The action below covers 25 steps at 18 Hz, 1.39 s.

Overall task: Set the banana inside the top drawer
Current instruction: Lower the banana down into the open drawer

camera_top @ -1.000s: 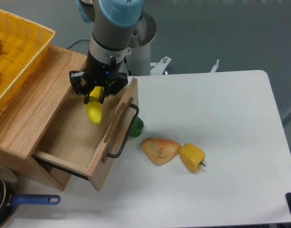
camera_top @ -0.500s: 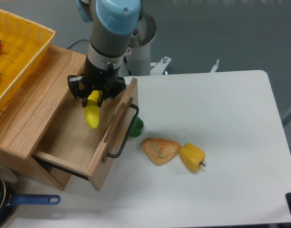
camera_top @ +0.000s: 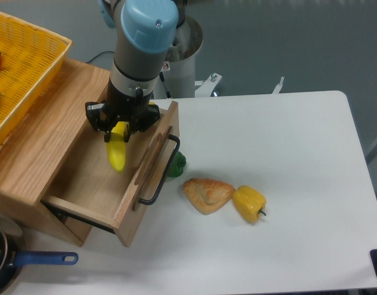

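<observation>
Grey floor lies behind a white table [camera_top: 286, 184], with a wooden cabinet [camera_top: 34, 147] at the table's left edge. Over the cabinet's pulled-out drawer [camera_top: 96, 178] hangs the banana [camera_top: 117, 152], pinched by its upper end in the gripper [camera_top: 120, 125], whose fingers are pressed against its sides. The fruit points down into the open box, nearer the front panel than the back, and its lower tip looks to be just above the drawer floor; whether it touches cannot be told from this angle.

The likely trouble is in the release. Held by one end only, the banana may swing or tip as the fingers part, and if let go too high it could bounce against the front panel with its black handle [camera_top: 162, 172]. The gripper body sits close to the drawer's far right corner, so a careless descent might knock the wood.

Outward on the table, just in front of the drawer, a green pepper [camera_top: 177, 164] sits half hidden, then a pastry [camera_top: 206, 194] touching a yellow pepper [camera_top: 250, 203]. A yellow basket [camera_top: 22, 74] rests on the cabinet top, and a blue-handled pan [camera_top: 16, 261] sits at the near left corner.
</observation>
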{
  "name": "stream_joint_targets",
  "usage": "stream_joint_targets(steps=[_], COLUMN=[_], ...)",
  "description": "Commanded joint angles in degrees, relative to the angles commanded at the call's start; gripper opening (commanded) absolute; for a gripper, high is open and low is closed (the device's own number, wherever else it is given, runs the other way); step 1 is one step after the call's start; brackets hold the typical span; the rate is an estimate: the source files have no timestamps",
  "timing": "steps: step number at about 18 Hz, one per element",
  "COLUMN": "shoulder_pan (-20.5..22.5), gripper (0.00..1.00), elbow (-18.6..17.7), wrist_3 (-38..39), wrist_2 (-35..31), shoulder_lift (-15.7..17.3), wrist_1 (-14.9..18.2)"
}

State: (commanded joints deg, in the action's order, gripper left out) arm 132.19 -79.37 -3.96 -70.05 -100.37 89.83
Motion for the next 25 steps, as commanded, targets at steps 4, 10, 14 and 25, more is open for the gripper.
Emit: stream_joint_targets(steps=[4,10,14,25], shoulder_pan=[0.0,0.0,0.0,0.0], gripper=[0.1,0.1,0.1,0.1], elbow=[0.3,0.8,0.9,1.6], wrist_3=[-0.1,0.1,0.2,0.4], wrist_2=[0.0,0.0,-0.1,-0.1], shoulder_lift=[-0.2,-0.9,-1.1,-1.8], wrist_1=[-0.2,-1.4,-1.4,-2.6])
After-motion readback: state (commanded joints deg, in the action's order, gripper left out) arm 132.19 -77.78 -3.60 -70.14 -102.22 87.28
